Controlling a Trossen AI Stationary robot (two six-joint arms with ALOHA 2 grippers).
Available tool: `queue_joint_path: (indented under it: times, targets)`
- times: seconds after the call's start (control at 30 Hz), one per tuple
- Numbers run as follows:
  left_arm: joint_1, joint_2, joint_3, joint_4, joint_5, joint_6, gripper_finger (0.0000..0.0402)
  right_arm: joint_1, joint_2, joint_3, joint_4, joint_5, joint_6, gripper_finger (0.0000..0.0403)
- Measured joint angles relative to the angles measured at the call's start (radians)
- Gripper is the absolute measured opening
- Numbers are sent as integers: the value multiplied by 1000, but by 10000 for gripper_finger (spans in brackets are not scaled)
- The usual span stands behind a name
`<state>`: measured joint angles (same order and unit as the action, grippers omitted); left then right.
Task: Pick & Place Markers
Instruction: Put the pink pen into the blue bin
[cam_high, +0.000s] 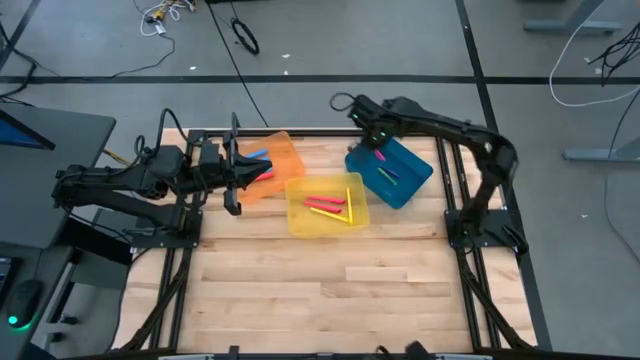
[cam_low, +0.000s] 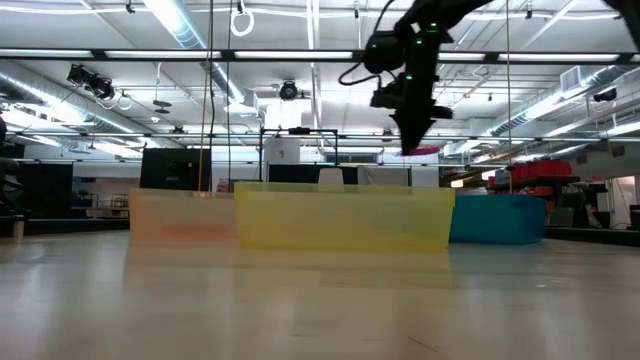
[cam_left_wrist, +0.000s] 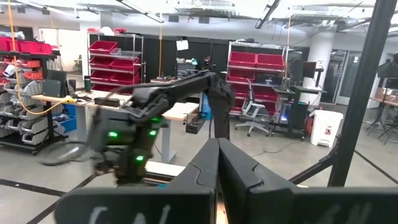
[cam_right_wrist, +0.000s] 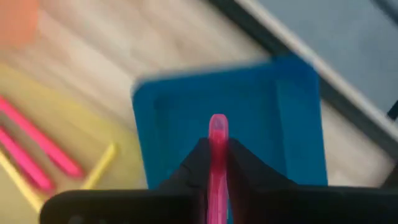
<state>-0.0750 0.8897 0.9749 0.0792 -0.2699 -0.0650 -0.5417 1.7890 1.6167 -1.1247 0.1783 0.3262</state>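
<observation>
Right gripper (cam_right_wrist: 217, 163) pinches a thin pink marker (cam_right_wrist: 217, 134) above the blue plastic tray (cam_right_wrist: 298, 124) — yellow plastic tray (cam_high: 300, 222) at eight o'clock; left gripper (cam_left_wrist: 217, 163) closed, empty.

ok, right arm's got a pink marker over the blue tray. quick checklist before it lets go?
1. Grip: right gripper shut on the thin pink marker, tip poking out past the fingers. ok.
2. Position: gripper is above the blue plastic tray in the high view, near its far-left corner. ok, though close to the rim.
3. Height: in the low view it hangs well above the tray walls. ok.
4. Landing spot: markers already lie in the blue tray; whether they sit under the drop point, cannot tell.
5. Left gripper: shut, parked over the orange plastic tray, clear of the right arm. ok.
</observation>
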Motion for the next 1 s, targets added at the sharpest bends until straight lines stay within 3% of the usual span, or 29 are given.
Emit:
queue_joint_path:
  times: [0.2, 0.37, 0.63, 1.0]
  targets:
    - [0, 0, 0, 0, 0, 1, 12, -25, -155, -254, -15, -60, -16, 27]
    - [0, 0, 0, -1, -18, 2, 12, -41, -202, -391, 64, -79, -46, 27]
    - [0, 0, 0, 0, -26, -1, 12, -43, -195, -497, 239, -143, -28, 27]
    - [0, 0, 0, 5, -50, -2, 12, -41, -121, -562, 371, -146, -49, 27]
